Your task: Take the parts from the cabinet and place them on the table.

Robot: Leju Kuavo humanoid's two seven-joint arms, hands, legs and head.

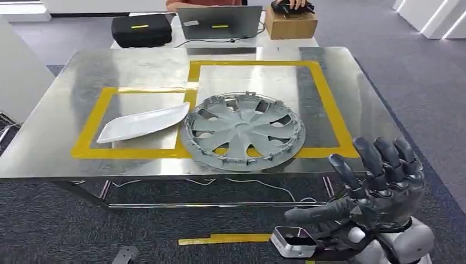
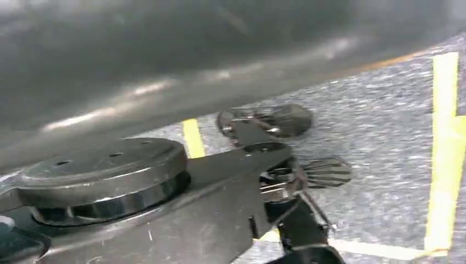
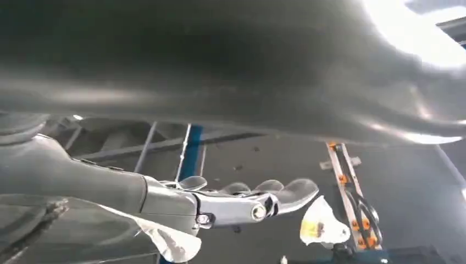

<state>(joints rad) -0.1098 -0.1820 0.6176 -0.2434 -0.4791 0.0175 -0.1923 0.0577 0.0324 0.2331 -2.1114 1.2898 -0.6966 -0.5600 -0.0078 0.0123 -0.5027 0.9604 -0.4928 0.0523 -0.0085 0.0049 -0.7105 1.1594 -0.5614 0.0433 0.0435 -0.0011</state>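
Observation:
A grey wheel cover lies flat on the steel table, near its front edge and across the yellow tape outline. To its left a white curved panel lies inside the smaller taped frame, its tip almost touching the wheel cover. My right hand is raised below the table's front right corner, fingers spread and pointing up, holding nothing. In the right wrist view its fingers stretch out straight under a blurred grey surface close to the camera. In the left wrist view a blurred grey surface hangs over the carpet; my left hand's dark metal fingers show below it.
Behind the table stand a black case, an open laptop and a cardboard box with a person's hand on a dark object on top. Grey carpet with a yellow tape strip lies in front.

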